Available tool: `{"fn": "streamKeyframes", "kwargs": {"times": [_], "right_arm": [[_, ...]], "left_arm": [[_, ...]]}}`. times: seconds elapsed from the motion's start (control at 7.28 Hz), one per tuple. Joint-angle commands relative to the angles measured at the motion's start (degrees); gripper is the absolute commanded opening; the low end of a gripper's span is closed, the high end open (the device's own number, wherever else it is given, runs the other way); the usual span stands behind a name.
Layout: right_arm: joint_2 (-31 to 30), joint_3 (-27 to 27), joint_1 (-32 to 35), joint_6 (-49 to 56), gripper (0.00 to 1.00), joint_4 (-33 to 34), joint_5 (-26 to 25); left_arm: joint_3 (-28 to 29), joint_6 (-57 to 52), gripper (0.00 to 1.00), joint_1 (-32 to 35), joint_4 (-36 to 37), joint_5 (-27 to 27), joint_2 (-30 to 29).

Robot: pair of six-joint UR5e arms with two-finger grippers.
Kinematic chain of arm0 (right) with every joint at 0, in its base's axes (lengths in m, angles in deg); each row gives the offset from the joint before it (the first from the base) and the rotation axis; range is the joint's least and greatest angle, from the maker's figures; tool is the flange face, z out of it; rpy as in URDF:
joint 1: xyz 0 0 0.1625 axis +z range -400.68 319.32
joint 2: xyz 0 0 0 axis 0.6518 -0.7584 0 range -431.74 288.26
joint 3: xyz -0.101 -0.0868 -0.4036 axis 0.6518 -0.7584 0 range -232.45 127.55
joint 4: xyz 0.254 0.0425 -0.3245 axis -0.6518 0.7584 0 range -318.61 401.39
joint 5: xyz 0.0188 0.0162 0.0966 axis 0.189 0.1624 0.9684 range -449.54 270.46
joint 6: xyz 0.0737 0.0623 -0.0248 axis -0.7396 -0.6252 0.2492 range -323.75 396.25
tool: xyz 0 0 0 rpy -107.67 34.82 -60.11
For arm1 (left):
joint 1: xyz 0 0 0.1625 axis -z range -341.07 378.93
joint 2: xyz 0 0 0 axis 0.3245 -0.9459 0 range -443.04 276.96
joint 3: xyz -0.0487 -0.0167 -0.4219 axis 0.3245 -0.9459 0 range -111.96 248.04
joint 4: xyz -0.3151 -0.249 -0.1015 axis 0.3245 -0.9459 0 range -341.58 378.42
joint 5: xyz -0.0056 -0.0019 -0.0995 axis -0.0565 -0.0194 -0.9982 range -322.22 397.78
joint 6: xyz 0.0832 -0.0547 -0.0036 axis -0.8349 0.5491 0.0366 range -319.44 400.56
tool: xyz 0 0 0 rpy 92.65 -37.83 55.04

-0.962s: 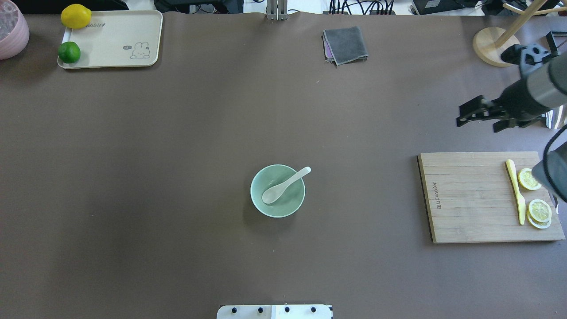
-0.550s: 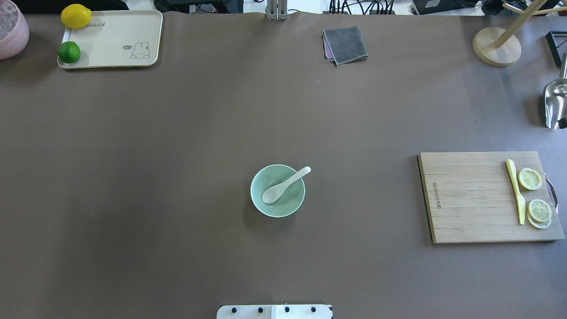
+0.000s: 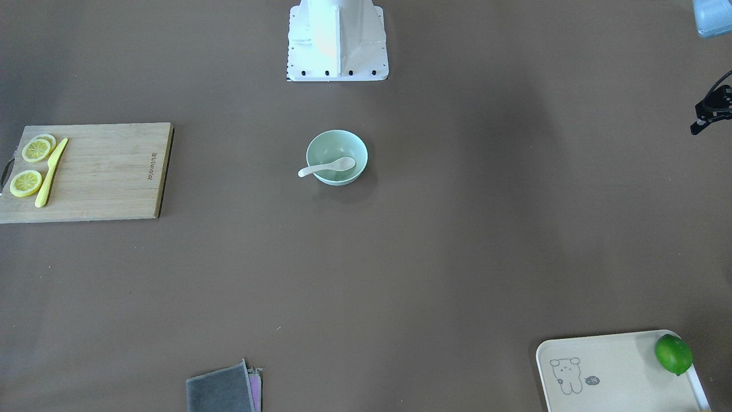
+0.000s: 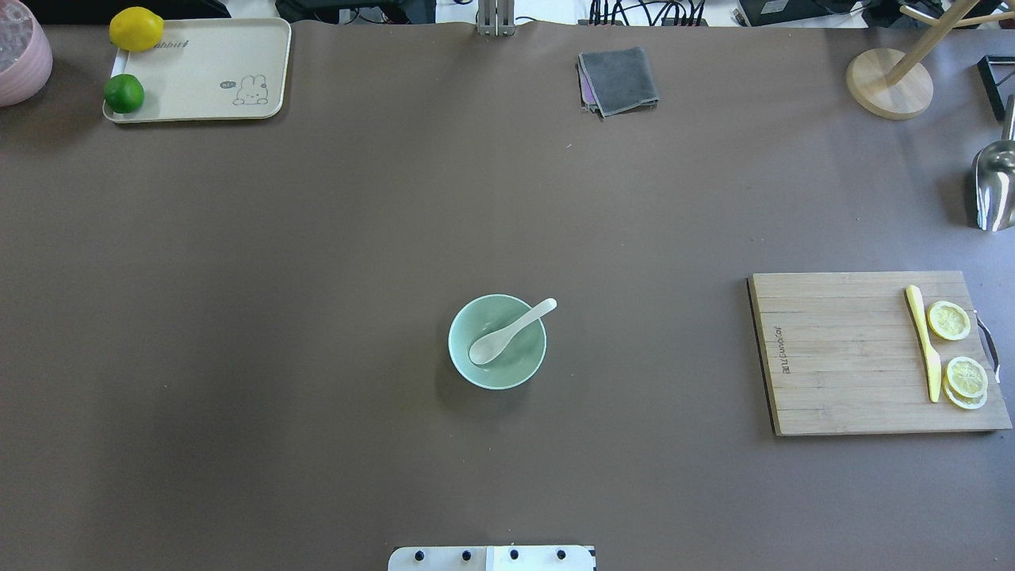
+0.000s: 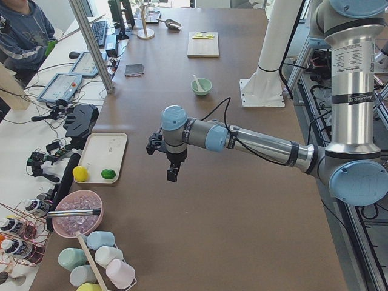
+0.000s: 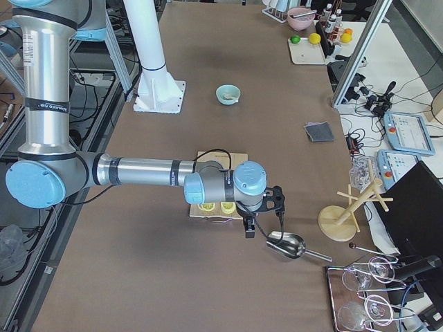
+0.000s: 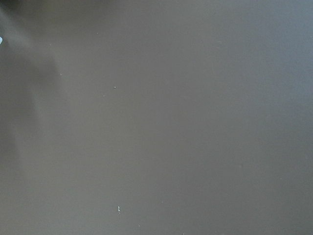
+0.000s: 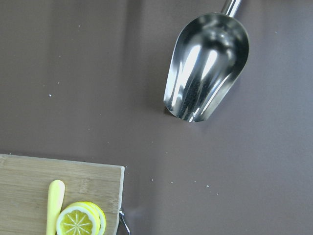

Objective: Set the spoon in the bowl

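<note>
The small white spoon [image 4: 507,333] lies in the pale mint-green bowl [image 4: 515,374] at the table's middle, scoop inside and handle resting over the far-right rim. Both also show in the front-facing view: the spoon [image 3: 329,167] and the bowl [image 3: 330,143]. No gripper is near them. My left gripper [image 5: 173,167] hangs over the table's left end, far from the bowl; a black part of it [image 3: 709,111] shows at the front-facing view's edge. My right gripper [image 6: 257,220] hovers at the right end by the metal scoop. I cannot tell whether either is open or shut.
A wooden cutting board [image 4: 840,353] with a yellow knife [image 4: 924,341] and lemon slices lies at the right. A metal scoop [image 4: 995,186], a wooden stand [image 4: 888,83], a grey cloth [image 4: 618,79] and a cream tray [image 4: 214,71] with a lemon and a lime lie along the far side.
My right arm, in view at the overhead's right edge a second ago, has moved out of that view. The spoon and bowl have not moved.
</note>
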Motion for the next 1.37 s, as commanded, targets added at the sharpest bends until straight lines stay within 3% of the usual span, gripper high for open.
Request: {"fn": "streamKeyframes", "kwargs": {"times": [0.0, 0.27, 0.69, 1.24], "right_arm": [[0.75, -0.55, 1.80, 2.83, 1.00, 2.48, -0.83], [1.02, -0.82, 1.62, 2.83, 1.00, 2.48, -1.61], [1.46, -0.73, 0.66, 2.92, 1.00, 2.56, -3.20], [1.46, -0.82, -1.27, 3.00, 1.00, 2.65, -3.38]], "left_arm": [[1.65, -7.17, 0.97, 4.66, 2.39, -1.05, -0.63], [1.32, -6.95, 0.97, 4.95, 3.08, -0.88, -0.80], [1.75, -7.03, 0.98, 6.44, 15.29, -0.62, -7.83], [2.19, -6.77, 0.98, 6.35, 12.25, -0.70, -7.40]]}}
